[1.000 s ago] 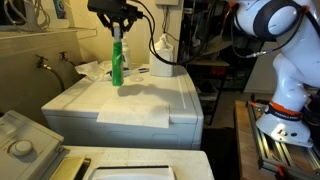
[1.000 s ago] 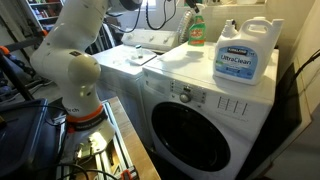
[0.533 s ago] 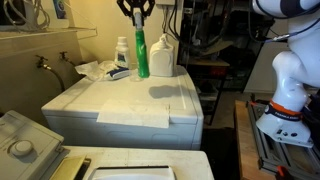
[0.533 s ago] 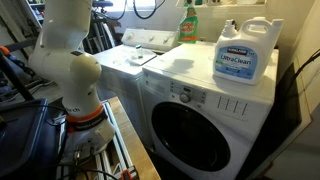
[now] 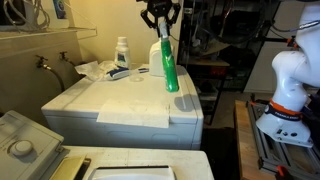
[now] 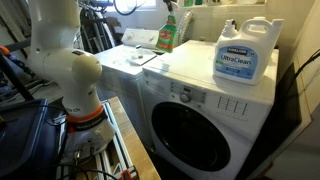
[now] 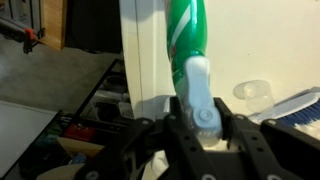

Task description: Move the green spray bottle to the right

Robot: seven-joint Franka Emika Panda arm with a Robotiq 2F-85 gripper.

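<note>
Green spray bottle (image 5: 168, 66) hangs tilted over the right part of the white worktop (image 5: 125, 105). Its base looks clear of the surface, but I can't confirm that. It half hides the white jug (image 5: 156, 58) behind it. The frame edge cuts off the top of the hand (image 5: 161, 30) in both exterior views, and its joint with the bottle is too small to read there.

Wrist view is blurred but shows the grip. The dark fingers (image 7: 165, 135) pinch the pale spray head (image 7: 200, 95) from both sides, and the bottle body runs up and away.

The bottle is slim, see-through bright green plastic. The jug (image 6: 245, 55) is wide and opaque with a handle and a blue label. A small white bottle (image 5: 122, 55) with a coloured label and a crumpled cloth (image 5: 95, 70) sit at the back of the worktop.
</note>
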